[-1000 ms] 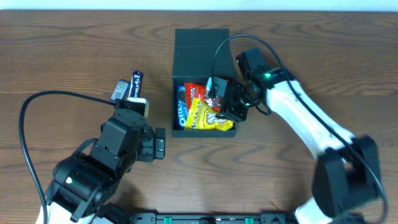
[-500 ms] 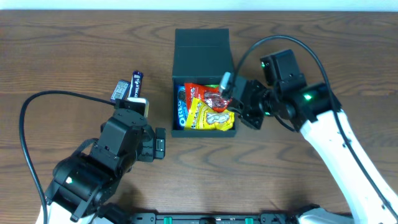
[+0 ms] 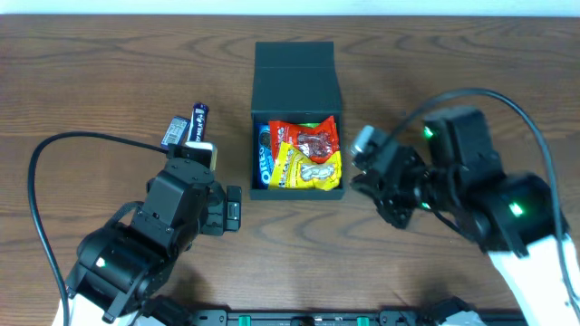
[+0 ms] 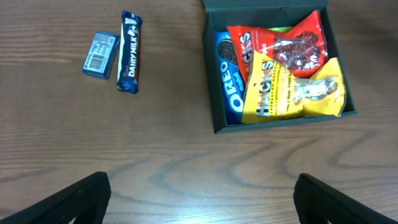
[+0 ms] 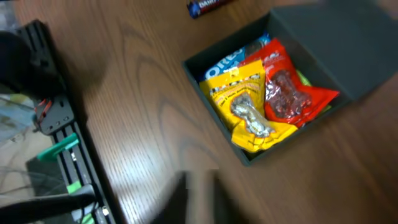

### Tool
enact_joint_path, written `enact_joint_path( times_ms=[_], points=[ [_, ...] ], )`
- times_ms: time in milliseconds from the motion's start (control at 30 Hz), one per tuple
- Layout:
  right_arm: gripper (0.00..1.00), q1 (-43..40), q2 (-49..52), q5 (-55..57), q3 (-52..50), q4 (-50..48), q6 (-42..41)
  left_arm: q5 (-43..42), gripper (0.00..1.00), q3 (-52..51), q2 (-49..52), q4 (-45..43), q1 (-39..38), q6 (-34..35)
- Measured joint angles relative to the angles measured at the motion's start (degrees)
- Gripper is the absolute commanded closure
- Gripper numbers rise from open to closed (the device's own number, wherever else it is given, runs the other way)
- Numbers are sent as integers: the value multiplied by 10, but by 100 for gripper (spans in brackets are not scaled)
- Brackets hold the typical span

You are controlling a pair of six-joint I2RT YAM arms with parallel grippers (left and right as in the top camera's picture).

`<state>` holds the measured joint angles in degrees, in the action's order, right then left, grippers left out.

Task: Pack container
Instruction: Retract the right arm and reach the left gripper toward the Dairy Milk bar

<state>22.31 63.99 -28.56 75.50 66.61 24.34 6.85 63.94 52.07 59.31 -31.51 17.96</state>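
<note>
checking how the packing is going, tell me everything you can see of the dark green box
The container is a dark teal-green, matte, square rigid box standing flat on the wooden table. Its hinged flap lid is open, folded back on the far side. Inside, nearly filling it: a blue Oreo pack along the left wall, a red Hacks bag and a yellow Hacks bag overlapping it. Nothing else touches it.

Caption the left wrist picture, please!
Snacks packed in the open container; a Dairy Milk bar and blue box lie outside.

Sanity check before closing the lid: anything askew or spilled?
Nothing spilled or damaged. Snacks sit inside the container, lid open. Dairy Milk bar and small blue box lie outside, to its left.
</note>
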Motion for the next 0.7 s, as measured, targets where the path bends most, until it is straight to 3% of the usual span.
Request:
enact_joint_path(
  times_ms=[433, 700],
  points=[
    [1, 0, -36, 1, 0, 59, -10, 4, 5, 0, 0, 7, 0, 0],
    [1, 0, -36, 1, 0, 60, -10, 84, 5, 0, 9, 6, 1, -12]
  ],
)
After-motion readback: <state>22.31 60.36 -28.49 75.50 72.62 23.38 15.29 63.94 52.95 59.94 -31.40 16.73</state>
